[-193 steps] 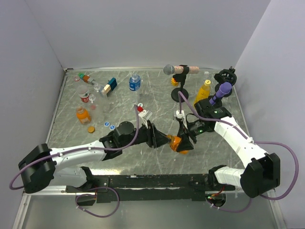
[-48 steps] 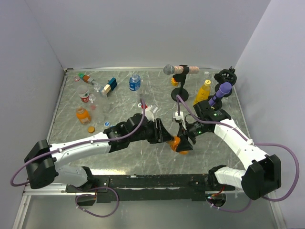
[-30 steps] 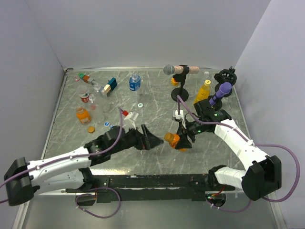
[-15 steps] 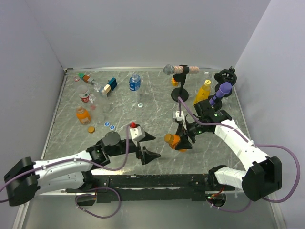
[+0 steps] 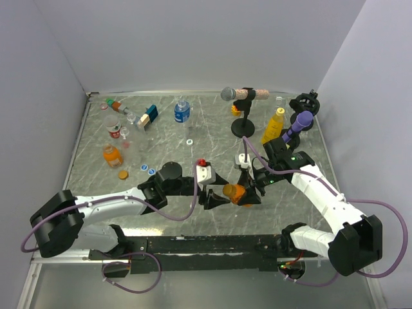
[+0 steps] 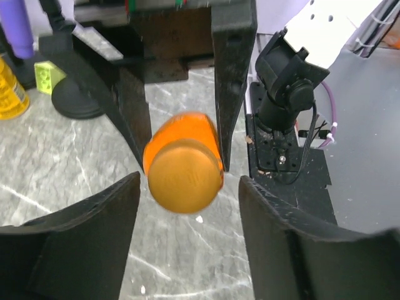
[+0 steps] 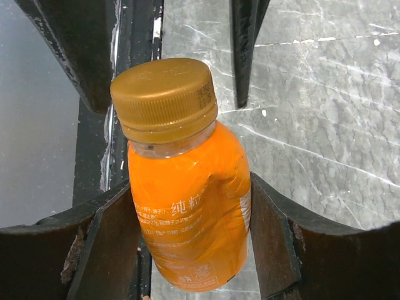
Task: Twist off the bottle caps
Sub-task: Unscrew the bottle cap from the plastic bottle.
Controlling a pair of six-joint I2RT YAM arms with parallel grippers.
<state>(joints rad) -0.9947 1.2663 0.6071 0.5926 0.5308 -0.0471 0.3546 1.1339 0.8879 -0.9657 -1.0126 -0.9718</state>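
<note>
Near edge, centre: a squat orange bottle (image 7: 187, 206) is gripped round the body by the right fingers (image 7: 112, 244), which are closed on it. It is held tilted, with the neck turned toward the left arm. Its gold cap (image 6: 184, 178) is seen still screwed on. The left fingers (image 6: 75, 231) are spread open on either side of that cap, with a gap visible on both sides and no contact seen

Mid surface (image 5: 212, 129), left side: a second orange bottle (image 5: 112, 154) is stood upright. A loose gold cap (image 5: 122, 174) and two blue caps (image 5: 143, 168) are laid near it, apart from each other

Far side: a blue-label bottle (image 5: 182, 111) is stood upright. A clear bottle with a red label (image 5: 114, 132) and toy blocks (image 5: 149, 116) are scattered to its left. At far right a yellow bottle (image 5: 273, 125) is placed between a black microphone stand (image 5: 243, 127) and a purple microphone (image 5: 299, 122)
</note>
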